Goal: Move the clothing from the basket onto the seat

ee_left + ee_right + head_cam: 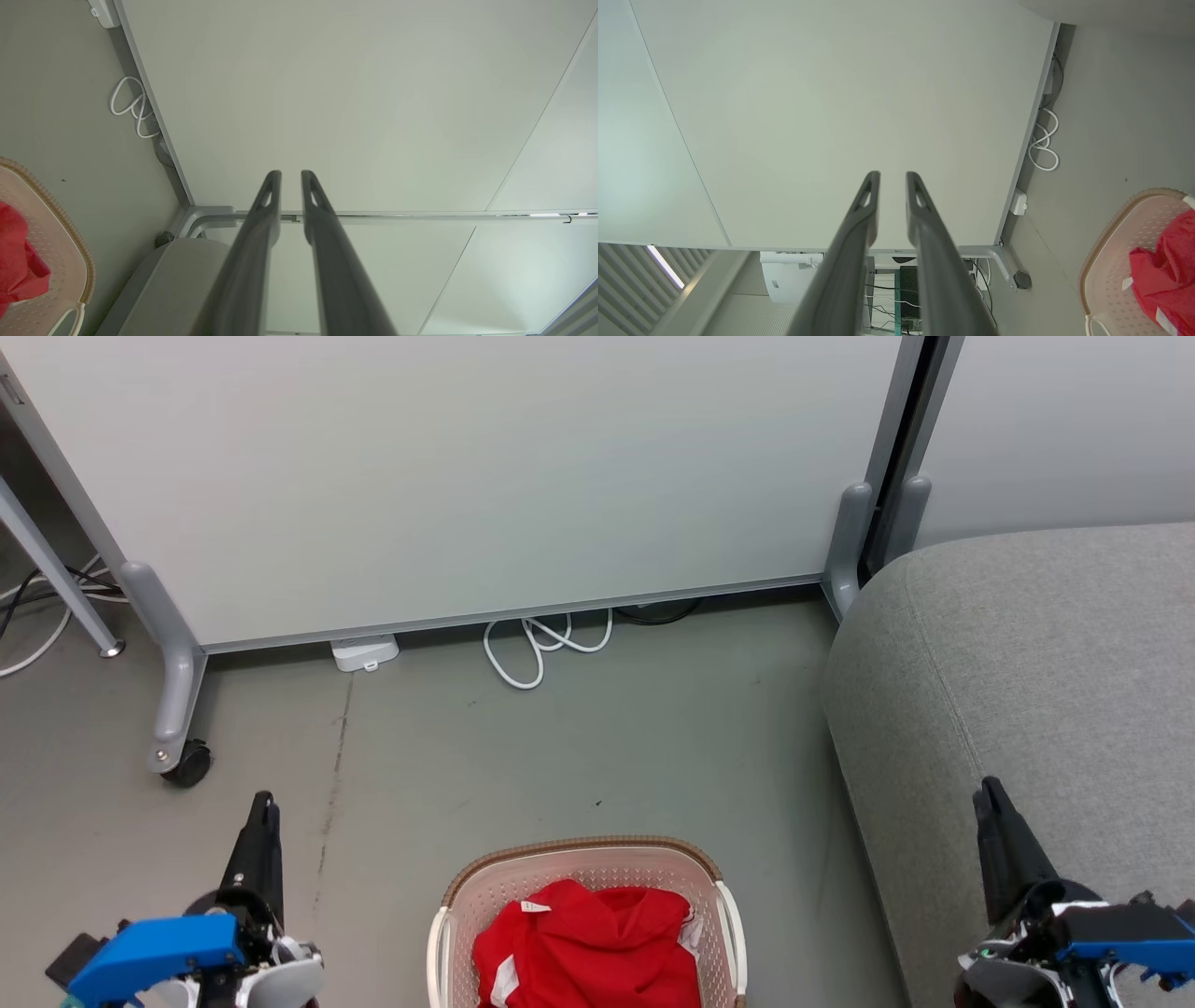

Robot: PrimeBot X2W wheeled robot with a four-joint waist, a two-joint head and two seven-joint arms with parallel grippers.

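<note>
Clothing [588, 943] heaped in basket [579, 846]; seat [1027, 663] to its right. Left gripper [264, 800] and right gripper [987, 791] flank basket, fingers narrowly parted, empty.

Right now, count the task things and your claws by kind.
Clothing heap: 1 (garments inside can't be told apart)
Basket: 1
Seat: 1
Claws: 2, left claw and right claw
Total: 5

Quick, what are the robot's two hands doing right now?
Left gripper: jaws a little apart, holding nothing.
Right gripper: jaws a little apart, holding nothing.
</note>
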